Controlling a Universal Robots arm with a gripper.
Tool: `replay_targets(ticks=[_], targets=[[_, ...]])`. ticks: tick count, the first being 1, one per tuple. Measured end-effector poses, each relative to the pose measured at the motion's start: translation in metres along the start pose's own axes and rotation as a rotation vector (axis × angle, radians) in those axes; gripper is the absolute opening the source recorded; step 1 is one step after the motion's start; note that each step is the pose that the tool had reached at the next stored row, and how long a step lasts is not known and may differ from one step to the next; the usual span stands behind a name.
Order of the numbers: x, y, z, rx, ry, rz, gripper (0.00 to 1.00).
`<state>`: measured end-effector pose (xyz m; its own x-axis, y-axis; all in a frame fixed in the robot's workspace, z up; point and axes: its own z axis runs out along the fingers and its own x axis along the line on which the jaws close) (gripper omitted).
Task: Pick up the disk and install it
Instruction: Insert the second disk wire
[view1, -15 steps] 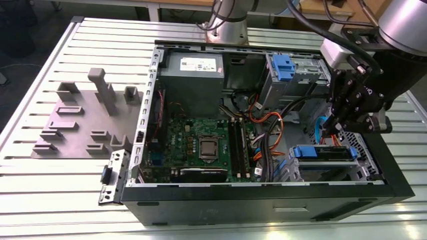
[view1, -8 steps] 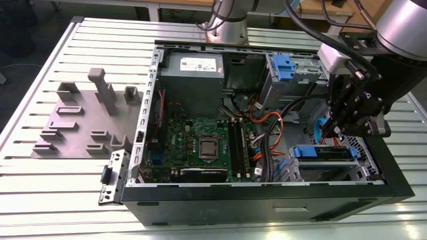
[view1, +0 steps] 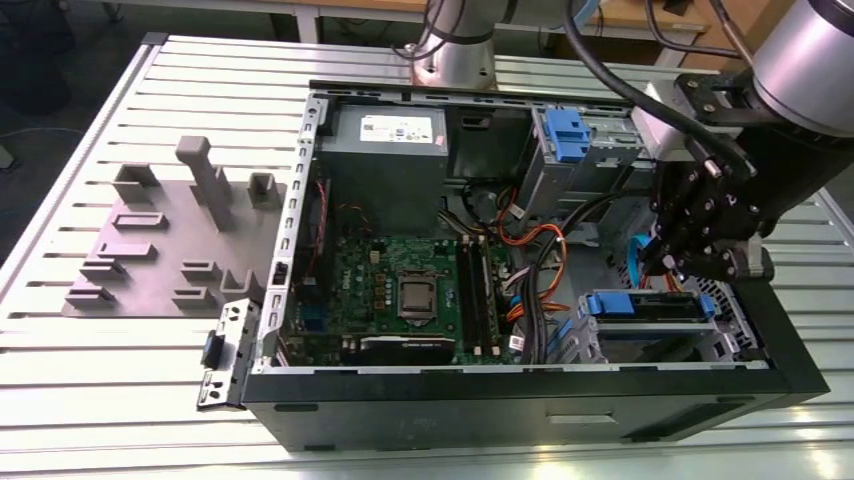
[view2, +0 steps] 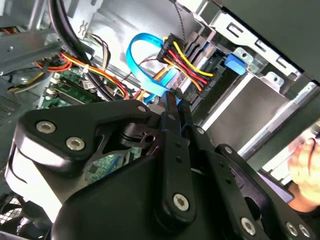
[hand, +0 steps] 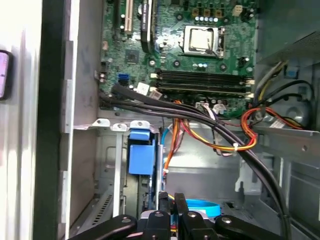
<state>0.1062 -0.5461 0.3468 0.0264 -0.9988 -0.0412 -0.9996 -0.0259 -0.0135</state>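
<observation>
The disk (view1: 650, 306) lies in the lower drive bay at the front corner of the open computer case (view1: 534, 395), on the exterior view's right. It is seen edge-on, and its blue carrier frames a grey middle. The carrier's blue end (hand: 140, 151) also shows in both wrist views (view2: 235, 62), set in the bay's metal rails. My black gripper (view1: 678, 266) hangs just above the bay inside the case. Its fingers (view2: 171, 107) are shut together with nothing between them (hand: 171, 201). A blue data cable (view2: 142, 60) and a red-and-yellow power plug (view2: 182, 55) sit just beyond the fingertips.
The motherboard (view1: 400, 290), a grey power supply box (view1: 384, 150) and bundled cables (view1: 534, 250) crowd the case. A second blue latch (view1: 567, 135) sits in the upper bay. A grey fixture plate (view1: 174, 240) lies on the slatted table. A hand (view2: 306, 160) shows outside the case.
</observation>
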Motion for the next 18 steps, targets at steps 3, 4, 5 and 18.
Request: replay_targets(ticks=[3,4,5,18], targets=[[0.0017,0.001,0.0008,0.0066,-0.0028,0.0,0.16],[0.0017,0.0019,0.0011,0.0098,-0.0027,0.0,0.16],[0.0018,0.0029,0.0014,0.0124,-0.0026,0.0,0.16],[0.0081,0.0074,0.0055,0.0413,-0.0023,0.011,0.16]])
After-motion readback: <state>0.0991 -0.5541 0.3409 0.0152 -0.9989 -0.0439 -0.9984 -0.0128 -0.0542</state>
